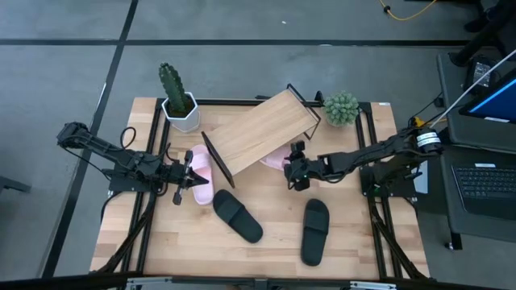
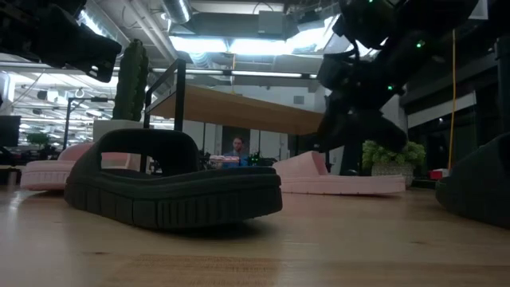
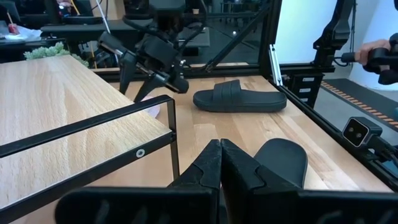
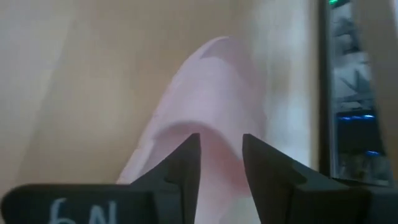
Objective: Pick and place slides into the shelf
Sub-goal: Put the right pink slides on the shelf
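Hovering right claw (image 1: 292, 171), fingers parted, over pale pink open-toe slide (image 4: 205, 118) under slanted light-wood shelf board (image 1: 262, 133); left claw (image 1: 193, 179) shut, empty, beside second pink slide (image 1: 200, 161).

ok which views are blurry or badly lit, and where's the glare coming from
Low view: ceiling lights glare behind the shelf, so the near black slide and the arms read as dark silhouettes. Right wrist view: soft all over, with the pink slide and right hand out of focus. Left wrist and high views: evenly lit and clear.
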Controlling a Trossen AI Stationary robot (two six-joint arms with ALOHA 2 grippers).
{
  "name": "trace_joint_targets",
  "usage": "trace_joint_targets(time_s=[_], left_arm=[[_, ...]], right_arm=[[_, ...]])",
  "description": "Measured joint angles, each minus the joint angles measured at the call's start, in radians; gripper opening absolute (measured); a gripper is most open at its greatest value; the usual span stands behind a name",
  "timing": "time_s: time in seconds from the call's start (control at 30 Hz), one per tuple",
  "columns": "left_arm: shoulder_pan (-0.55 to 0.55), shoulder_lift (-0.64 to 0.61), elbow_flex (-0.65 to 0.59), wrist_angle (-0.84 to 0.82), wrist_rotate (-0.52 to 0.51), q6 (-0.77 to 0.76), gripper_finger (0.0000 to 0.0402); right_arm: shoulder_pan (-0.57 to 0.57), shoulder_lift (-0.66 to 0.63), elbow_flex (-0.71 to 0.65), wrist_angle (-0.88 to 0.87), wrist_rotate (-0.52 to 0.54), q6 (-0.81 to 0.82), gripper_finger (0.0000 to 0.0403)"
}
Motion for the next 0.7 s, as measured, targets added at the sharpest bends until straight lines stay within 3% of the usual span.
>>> trace_joint_targets(time_s=[0.7], left_arm=[[0.0, 0.0, 0.0, -0.002, 0.0, 0.0, 0.0]], right_arm=[[-0.014, 0.112, 0.0, 0.113, 0.088, -0.056, 0.0117]])
